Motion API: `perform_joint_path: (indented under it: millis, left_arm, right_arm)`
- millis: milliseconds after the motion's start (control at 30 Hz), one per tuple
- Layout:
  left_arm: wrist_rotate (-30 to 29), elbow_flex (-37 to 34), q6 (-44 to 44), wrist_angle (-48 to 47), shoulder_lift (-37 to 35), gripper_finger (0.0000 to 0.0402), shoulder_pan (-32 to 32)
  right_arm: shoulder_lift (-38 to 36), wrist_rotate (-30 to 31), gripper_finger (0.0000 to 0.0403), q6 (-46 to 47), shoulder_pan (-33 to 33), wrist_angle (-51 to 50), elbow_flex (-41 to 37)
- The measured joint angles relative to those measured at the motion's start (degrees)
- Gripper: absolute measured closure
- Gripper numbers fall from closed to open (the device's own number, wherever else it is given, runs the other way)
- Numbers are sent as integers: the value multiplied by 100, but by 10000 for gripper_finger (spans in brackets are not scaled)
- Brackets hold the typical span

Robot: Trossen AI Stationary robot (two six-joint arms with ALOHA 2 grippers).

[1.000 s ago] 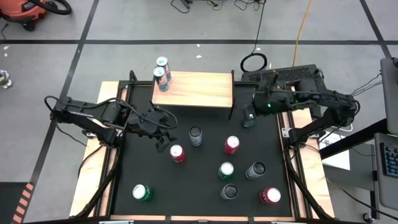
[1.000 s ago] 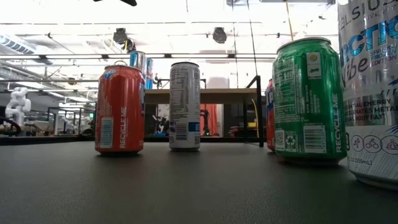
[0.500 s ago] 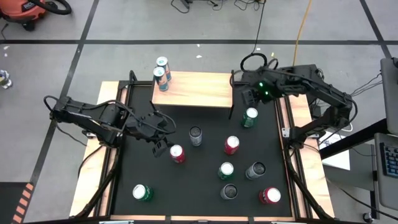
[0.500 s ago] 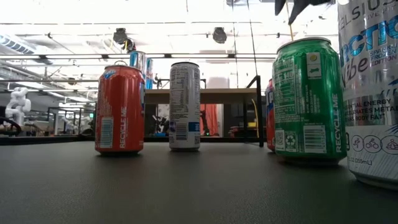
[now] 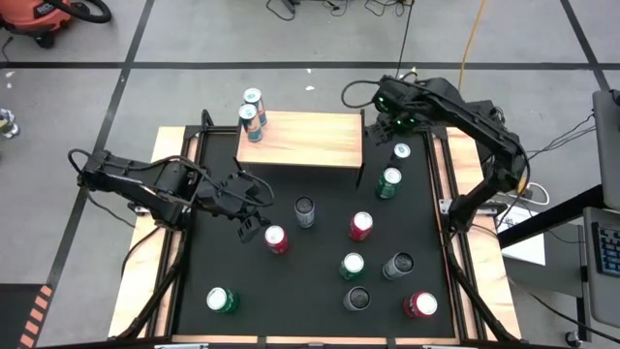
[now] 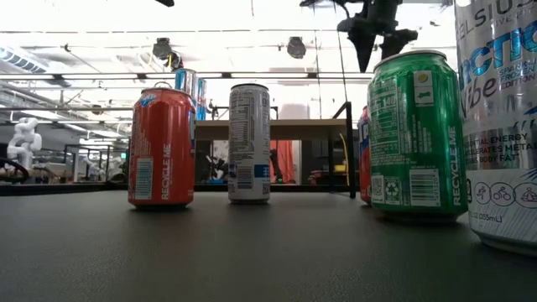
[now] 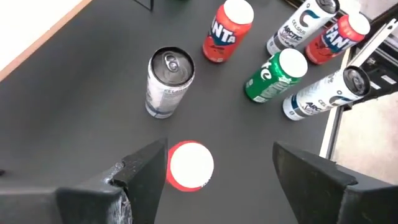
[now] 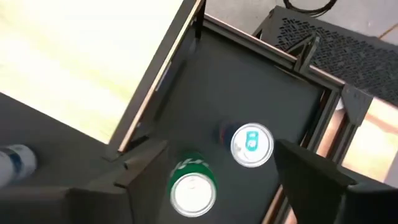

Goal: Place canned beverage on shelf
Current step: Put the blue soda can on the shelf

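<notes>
Clearly the nearest candidate is the red aluminium can with a white lid (image 5: 276, 239), which stands upright on the matte black tabletop (image 5: 310, 310), well short of the small light-wood shelf on thin black legs (image 5: 310, 139). Two slim blue-and-silver cans (image 5: 252, 114) already stand at the shelf's left end; the rest of the board is bare.

Over the red can hangs the left gripper (image 5: 254, 219), its dark fingers spread wide and holding nothing; in the left wrist view the lid (image 7: 190, 165) sits nearer one finger than the other. Closing from that offset could, I judge, nudge the smooth, round can sideways or tip it.

Just beside it stands a silver can with a dark top (image 5: 305, 212), close enough for a finger to clip.

Farther off, the right gripper (image 5: 399, 114) hovers past the shelf's right end, fingers parted and empty, above a white-and-blue can (image 5: 401, 152) and a green can (image 5: 389, 182). Six more cans dot the table, so a carried can could knock one.
</notes>
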Motion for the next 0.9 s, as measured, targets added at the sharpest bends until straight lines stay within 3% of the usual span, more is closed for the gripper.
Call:
perform_joint_path:
  millis: [367, 633, 900]
  left_arm:
    - [-574, 0, 5, -189, 0, 114, 145]
    - [-596, 0, 316, -189, 0, 114, 560]
    - [-552, 0, 458, -199, 0, 114, 889]
  right_arm:
    - [-97, -56, 99, -1023, -483, 103, -399]
    - [-90, -995, 99, -1358, -1038, 597, -1406]
    - [-90, -1333, 86, -1707, -1452, 880, -2152]
